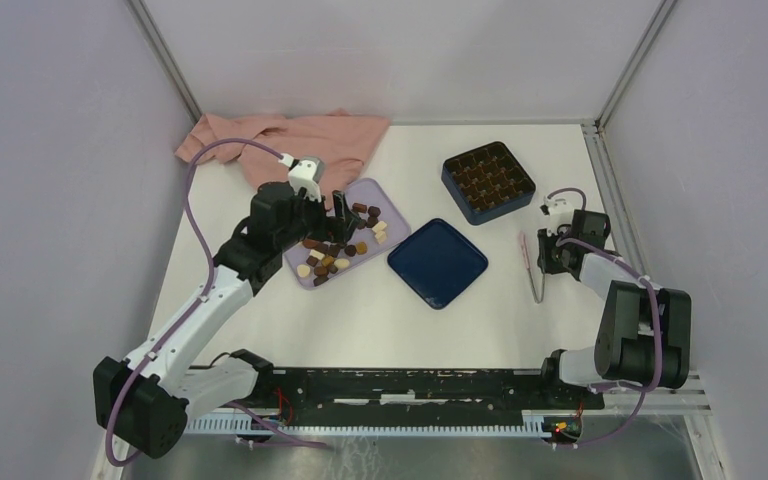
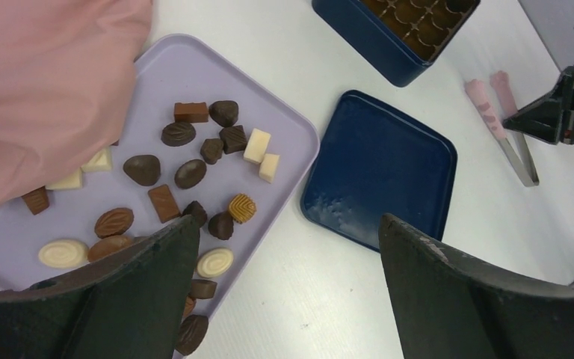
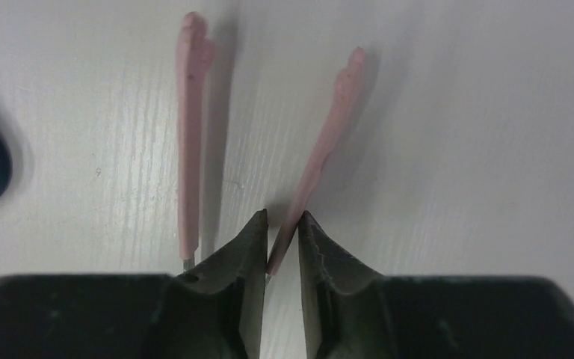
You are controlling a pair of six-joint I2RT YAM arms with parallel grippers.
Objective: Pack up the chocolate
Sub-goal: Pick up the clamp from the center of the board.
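Right, near edge first: both arm bases sit just off the white table (image 1: 380, 320), the left arm reaching forward and inward, the right arm folded back on itself.

The right gripper (image 3: 282, 218) is low over the table on the right side. Its claw is narrow, pinched around one pink leg of the tongs (image 3: 190, 134). The other leg runs outside the left finger, and both pink tips point away from the claw and lie on the table.

Mid-table is a dark blue lid (image 1: 438, 262), flat, just beside the lilac tray (image 1: 375, 190) and left of the tongs.

The left gripper (image 2: 288, 223) hangs above the middle of the tray with its claw spread wide and nothing between the fingers.

The chocolate (image 2: 189, 173) is scattered loose on the tray: dark, mid-brown and cream pieces, mostly on the half nearer the lid.

Further back on the right is the dark blue box (image 1: 457, 195) with its grid insert, apart from the lid. I can't tell whether any cell is filled.

Farthest back on the left, a pink cloth (image 1: 280, 140) lies bunched up and overlaps the tray's back corner.
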